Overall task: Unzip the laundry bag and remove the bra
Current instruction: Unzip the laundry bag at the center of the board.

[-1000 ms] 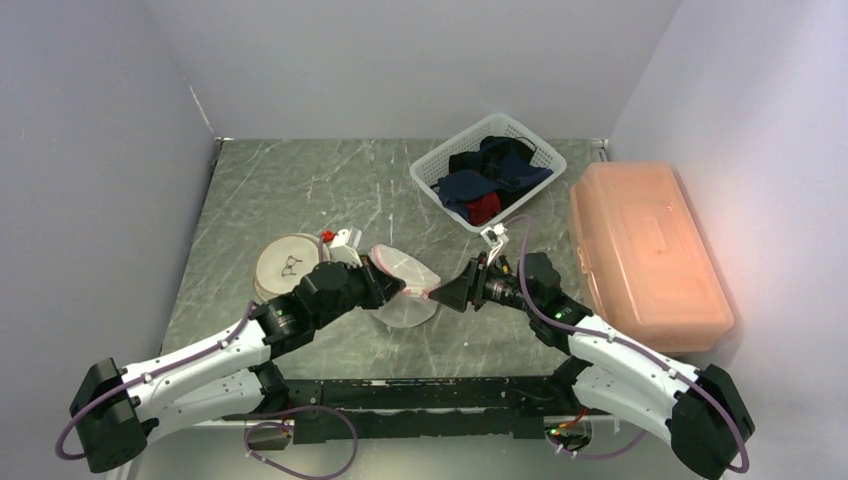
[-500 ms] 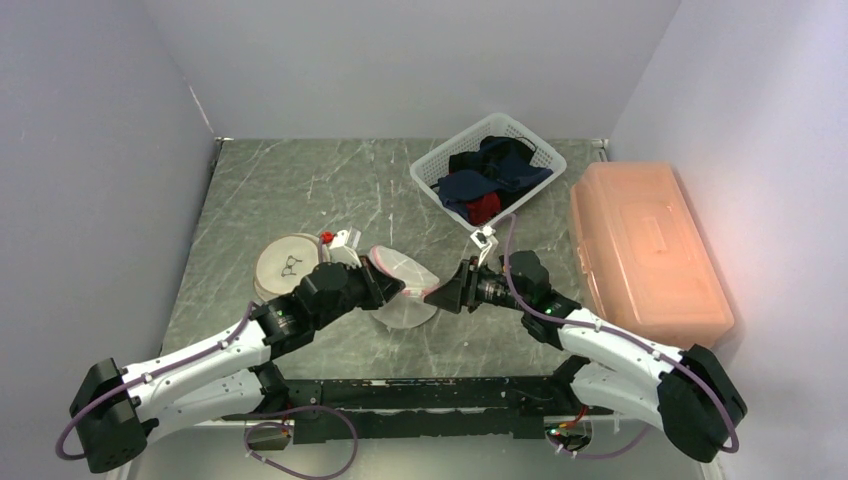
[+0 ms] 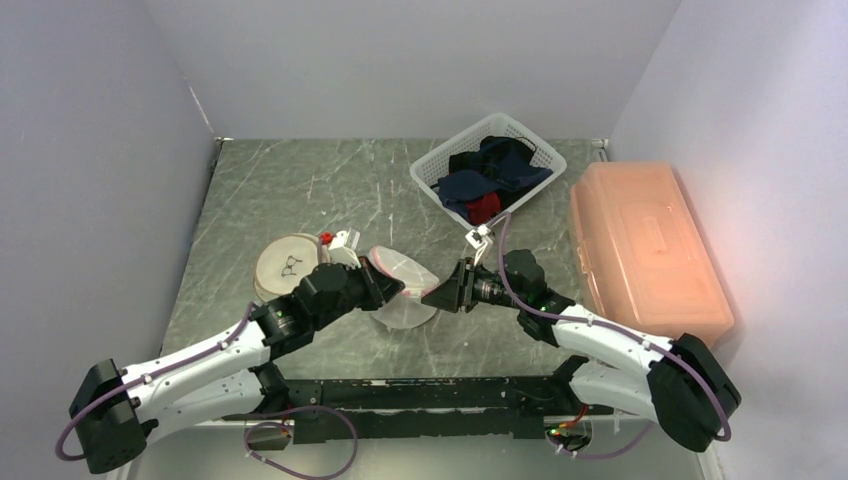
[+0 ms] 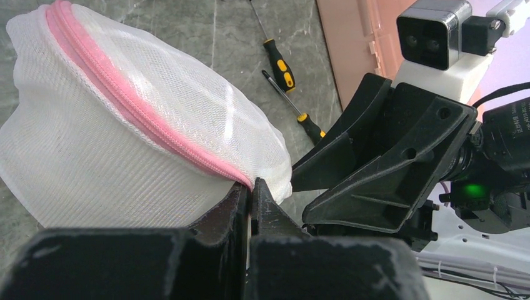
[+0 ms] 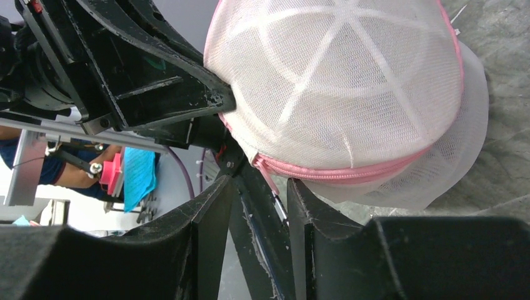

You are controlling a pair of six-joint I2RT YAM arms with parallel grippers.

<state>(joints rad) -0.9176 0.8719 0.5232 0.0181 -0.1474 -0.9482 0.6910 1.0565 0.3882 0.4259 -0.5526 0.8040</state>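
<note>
The right gripper [image 5: 258, 187], jaws apart, has the zipper pull [image 5: 270, 181] between its fingers [image 5: 209, 225], while the left gripper [image 4: 251, 187] pinches the laundry bag [image 5: 337, 81].

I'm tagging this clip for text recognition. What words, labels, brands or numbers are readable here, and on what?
Nothing can be read for certain.
White print on the right arm's black wrist housing: too blurred to read.
Dark mark on the round pale disc: too small to tell if it is writing.
No lettering visible on the laundry bag, orange box or screwdrivers.
</note>
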